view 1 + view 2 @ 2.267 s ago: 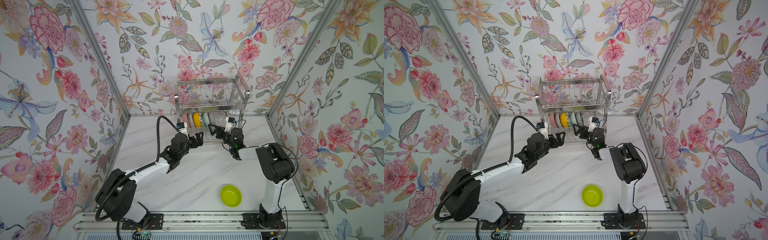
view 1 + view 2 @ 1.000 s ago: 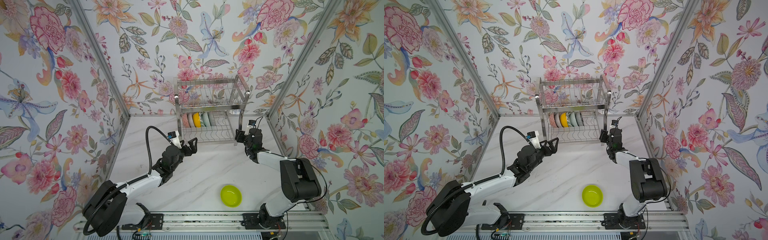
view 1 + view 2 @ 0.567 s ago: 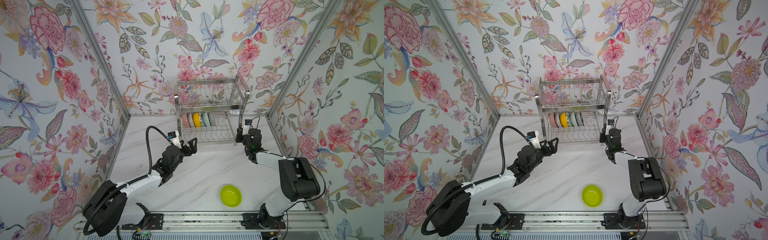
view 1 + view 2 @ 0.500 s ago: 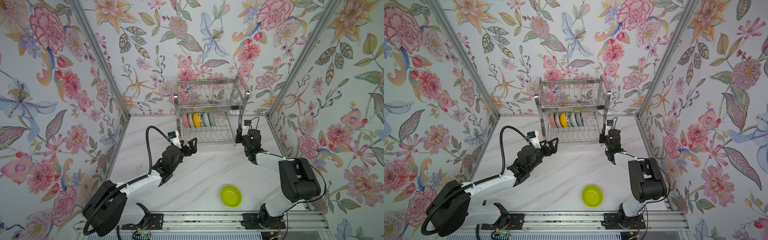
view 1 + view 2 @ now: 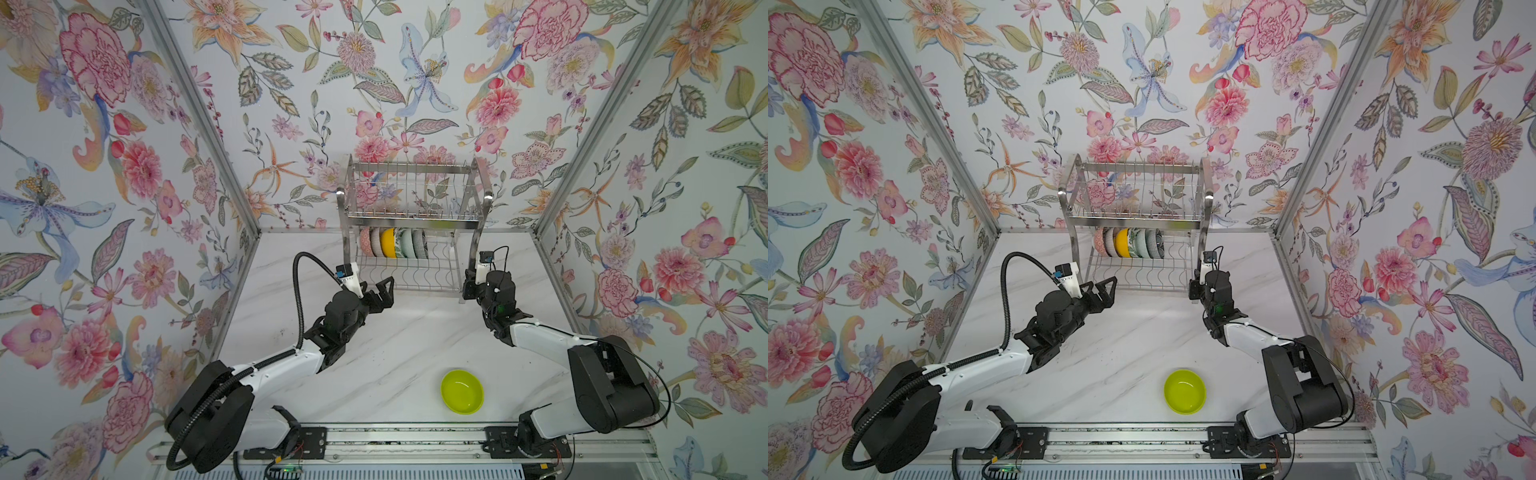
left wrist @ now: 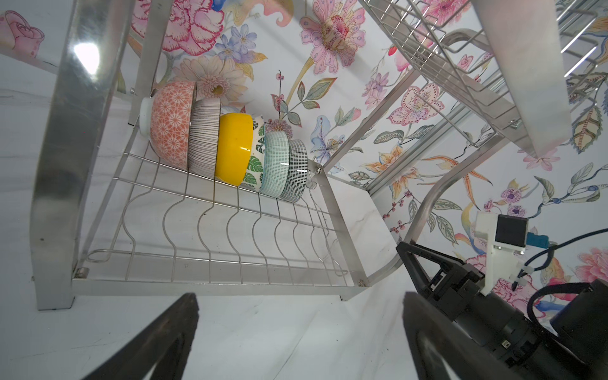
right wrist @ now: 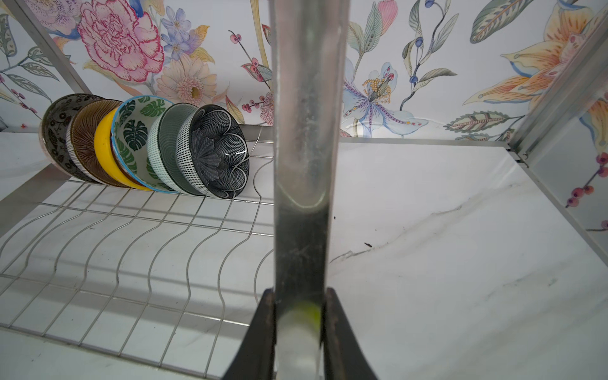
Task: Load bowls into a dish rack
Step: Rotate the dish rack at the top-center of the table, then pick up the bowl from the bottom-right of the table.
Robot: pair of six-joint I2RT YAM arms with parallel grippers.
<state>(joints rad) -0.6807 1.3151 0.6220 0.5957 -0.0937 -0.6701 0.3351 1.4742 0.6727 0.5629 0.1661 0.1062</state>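
Note:
The steel dish rack (image 5: 409,216) (image 5: 1133,216) stands at the back wall. Several bowls (image 5: 392,243) (image 5: 1127,243) stand on edge in a row at the rear of its lower tier, from a pink-patterned one (image 6: 171,128) to a dark flower-shaped one (image 7: 214,151). A lime green bowl (image 5: 462,391) (image 5: 1184,391) sits alone near the table's front edge. My right gripper (image 5: 469,286) (image 7: 299,296) is shut on the rack's front right leg (image 7: 307,131). My left gripper (image 5: 377,289) (image 6: 299,296) is open and empty just before the rack's front left corner.
Floral walls close in the marble table (image 5: 395,332) on three sides. The rack's upper tier (image 5: 411,195) overhangs the bowls. The rack's lower wire slots (image 6: 214,237) in front of the bowl row hold nothing.
The left arm has drawn back a little from the rack. The right gripper swung to the rack's front right leg and closed on it. The left arm has held still for the last second.

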